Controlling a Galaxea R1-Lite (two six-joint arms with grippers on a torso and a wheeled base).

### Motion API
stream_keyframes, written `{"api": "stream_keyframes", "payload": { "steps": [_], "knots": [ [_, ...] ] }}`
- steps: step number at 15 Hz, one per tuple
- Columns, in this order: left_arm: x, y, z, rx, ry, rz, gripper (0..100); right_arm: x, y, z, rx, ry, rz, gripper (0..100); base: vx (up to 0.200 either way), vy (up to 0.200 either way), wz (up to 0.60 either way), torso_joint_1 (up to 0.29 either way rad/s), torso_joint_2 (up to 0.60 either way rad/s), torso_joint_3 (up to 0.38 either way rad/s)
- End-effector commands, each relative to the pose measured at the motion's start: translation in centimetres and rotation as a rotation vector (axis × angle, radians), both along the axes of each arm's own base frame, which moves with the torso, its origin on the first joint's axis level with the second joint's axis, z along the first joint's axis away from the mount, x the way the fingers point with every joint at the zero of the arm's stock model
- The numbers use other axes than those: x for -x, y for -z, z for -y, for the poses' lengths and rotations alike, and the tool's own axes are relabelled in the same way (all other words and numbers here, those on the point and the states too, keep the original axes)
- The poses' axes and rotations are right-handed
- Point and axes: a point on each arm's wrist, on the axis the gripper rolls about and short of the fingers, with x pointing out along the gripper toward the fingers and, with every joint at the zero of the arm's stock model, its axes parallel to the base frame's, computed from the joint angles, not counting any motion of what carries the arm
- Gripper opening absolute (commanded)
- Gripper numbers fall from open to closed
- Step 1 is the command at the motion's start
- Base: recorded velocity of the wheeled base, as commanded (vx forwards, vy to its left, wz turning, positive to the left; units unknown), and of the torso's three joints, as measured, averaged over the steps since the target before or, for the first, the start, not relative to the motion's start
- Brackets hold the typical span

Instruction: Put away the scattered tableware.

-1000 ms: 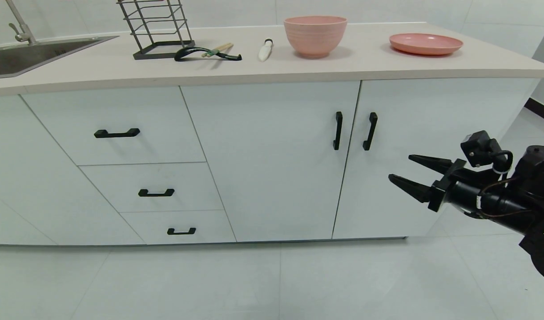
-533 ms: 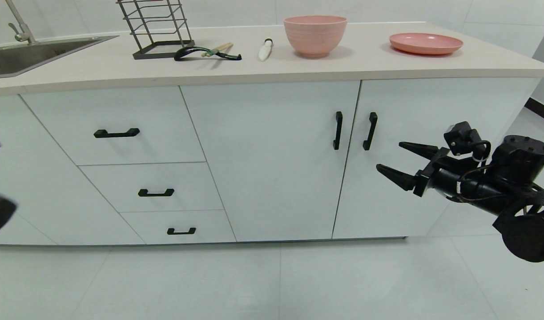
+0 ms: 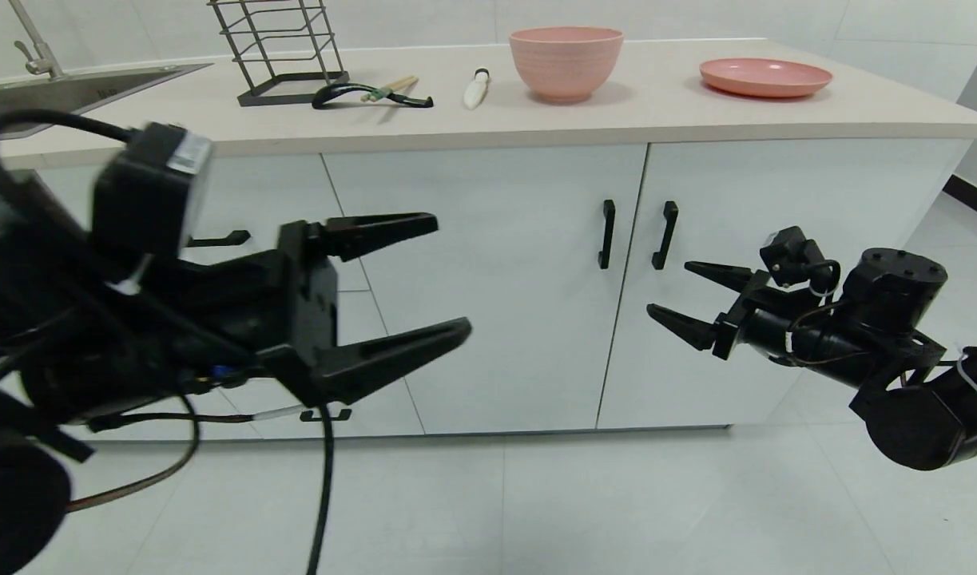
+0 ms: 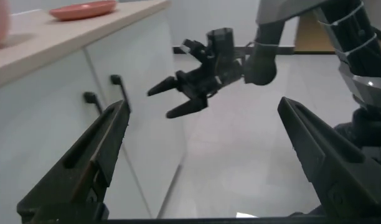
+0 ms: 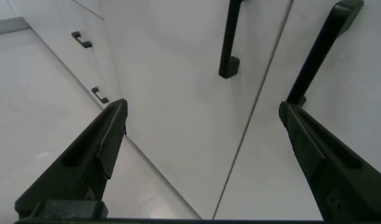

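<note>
On the far left of the long counter (image 3: 616, 120) sits a metal sink (image 3: 57, 92) with a tap (image 3: 33, 40) behind it. Next comes a black wire rack (image 3: 284, 52), standing up near the back wall.

Down below, in front of the white drawers (image 3: 256, 327), hangs the left gripper (image 3: 452, 271). Its two black fingers are spread wide apart and it has nothing in it.

Back up on the counter, just beside the foot of the rack, lies a black spoon (image 3: 348, 93). A pair of wooden chopsticks (image 3: 394, 86) lies right against it. A small white tool (image 3: 476, 89) with a dark tip lies by itself between the chopsticks and a pink bowl (image 3: 566, 62). The bowl stands the right way up.

Under the bowl are two white cupboard doors, each with a black door handle (image 3: 607, 234) where the doors meet. The right gripper (image 3: 669, 287) hangs in front of the right-hand door, near those handles and pointing toward them. Its fingers are apart too, and it holds nothing.

Far to the right, well apart from the bowl, a flat pink plate (image 3: 765, 77) rests on the counter.
</note>
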Motion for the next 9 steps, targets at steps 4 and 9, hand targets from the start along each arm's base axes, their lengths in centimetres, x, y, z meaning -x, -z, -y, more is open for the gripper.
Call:
{"api": "stream_keyframes", "payload": {
  "steps": [4, 9],
  "knots": [
    [-3.7, 5.9, 9.0, -0.038, 0.199, -0.065, 100, -0.9, -0.5, 1.5, -0.004, 0.046, 0.028, 100, 0.000, 0.000, 0.00, 0.000, 0.00, 0.000],
    [-4.7, 6.8, 13.8, -0.046, 0.228, -0.091, 100, -3.6, -2.2, 1.4, -0.039, 0.052, 0.123, 100, 0.000, 0.000, 0.00, 0.000, 0.00, 0.000]
  ]
}}
